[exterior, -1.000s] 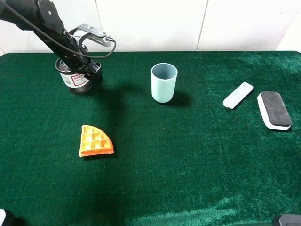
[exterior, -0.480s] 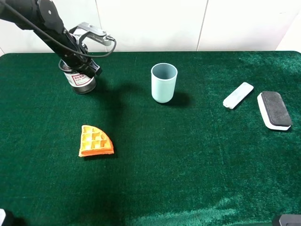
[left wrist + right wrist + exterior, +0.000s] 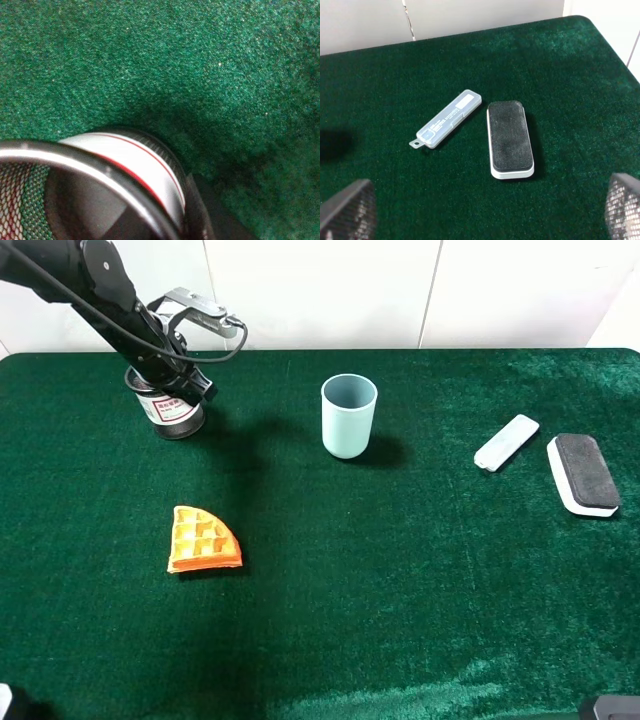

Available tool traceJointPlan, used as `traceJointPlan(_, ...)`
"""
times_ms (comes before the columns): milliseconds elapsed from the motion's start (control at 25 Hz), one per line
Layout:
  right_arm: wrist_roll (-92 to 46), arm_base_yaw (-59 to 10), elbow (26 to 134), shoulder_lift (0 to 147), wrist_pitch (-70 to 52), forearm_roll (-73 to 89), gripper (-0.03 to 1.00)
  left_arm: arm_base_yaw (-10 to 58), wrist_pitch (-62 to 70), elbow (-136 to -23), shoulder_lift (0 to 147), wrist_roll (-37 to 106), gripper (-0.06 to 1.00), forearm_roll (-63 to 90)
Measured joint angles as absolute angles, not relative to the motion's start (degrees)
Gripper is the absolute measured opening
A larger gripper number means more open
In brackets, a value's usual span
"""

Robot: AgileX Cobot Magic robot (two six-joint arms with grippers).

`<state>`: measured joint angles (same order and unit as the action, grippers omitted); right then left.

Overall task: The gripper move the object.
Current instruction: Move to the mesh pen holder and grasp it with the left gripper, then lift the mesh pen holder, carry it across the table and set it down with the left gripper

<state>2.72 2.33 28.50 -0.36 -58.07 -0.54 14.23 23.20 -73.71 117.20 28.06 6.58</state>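
Note:
The black wire-mesh pen cup (image 3: 175,412) with a white, red-printed label stands upright at the far left of the green cloth. My left gripper (image 3: 170,380) is down over its rim and shut on it. In the left wrist view the cup's metal rim and label (image 3: 135,155) fill the lower left, with one black finger (image 3: 200,220) pressed against the outside wall. My right gripper (image 3: 485,215) is open and empty, and its mesh-patterned fingertips show at both lower corners of the right wrist view. It hangs over the cloth short of the eraser.
A light-blue plastic cup (image 3: 349,415) stands mid-table at the back. An orange waffle wedge (image 3: 203,540) lies left of centre. A white flat case (image 3: 506,442) and a black-topped eraser (image 3: 583,473) lie at the right, both also in the right wrist view (image 3: 447,120) (image 3: 509,137).
A second ago the pen cup stood between my left gripper's open fingers; it has shifted slightly right and back and still stands upright. Nothing has moved in the last half second.

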Motion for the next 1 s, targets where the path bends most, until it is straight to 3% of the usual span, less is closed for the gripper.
traceJointPlan(1000,2.72,2.33,28.50,-0.36,-58.07,-0.54,0.70,14.48,42.18,-80.56,106.49,21.23,0.11,5.77)
